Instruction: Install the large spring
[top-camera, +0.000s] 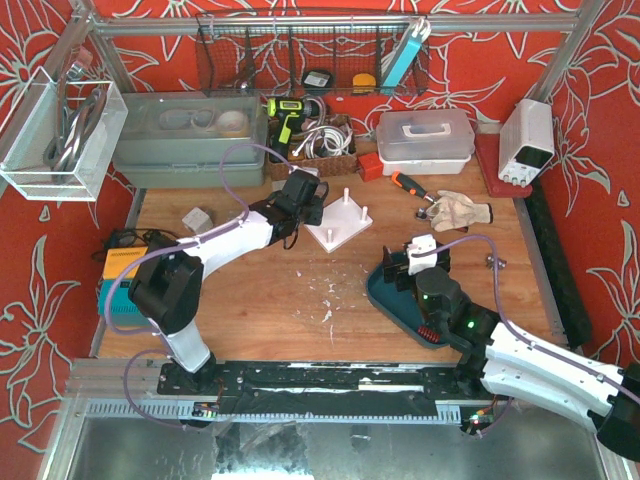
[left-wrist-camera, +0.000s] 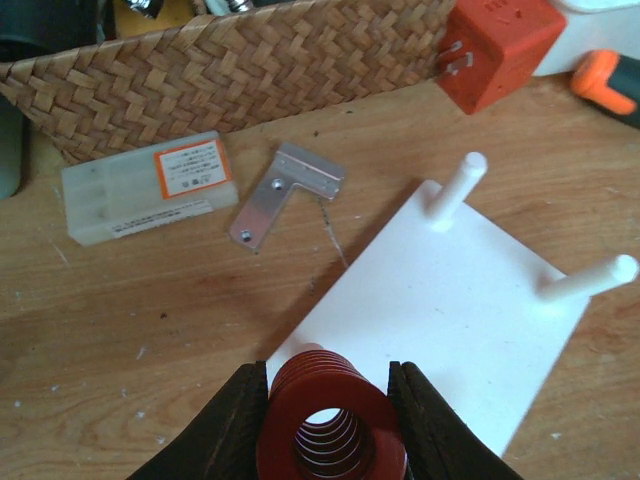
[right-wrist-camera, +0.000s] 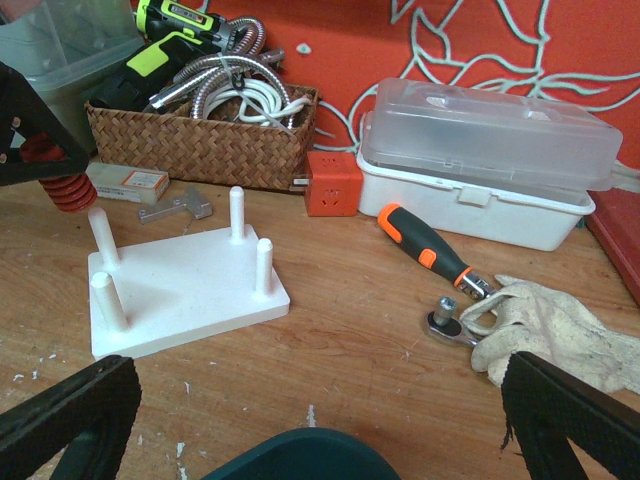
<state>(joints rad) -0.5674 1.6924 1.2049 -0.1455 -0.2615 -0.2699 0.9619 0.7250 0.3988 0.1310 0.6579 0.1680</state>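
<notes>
Above the peg board (left-wrist-camera: 450, 300), left gripper (left-wrist-camera: 328, 378) clamps the half-cropped spring (left-wrist-camera: 330, 415); right gripper (right-wrist-camera: 320, 372) gapes.

Red floral walls (top-camera: 470, 75) surround a wooden table (top-camera: 280, 290).

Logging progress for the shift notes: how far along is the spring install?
Pickup looks done: the left gripper is shut on the red spring. In hand: the spring hangs beside a corner peg of the white peg board, not yet on it. Left: seat it over a peg and release; all four pegs are bare. The right gripper sits open, holding nothing.
</notes>
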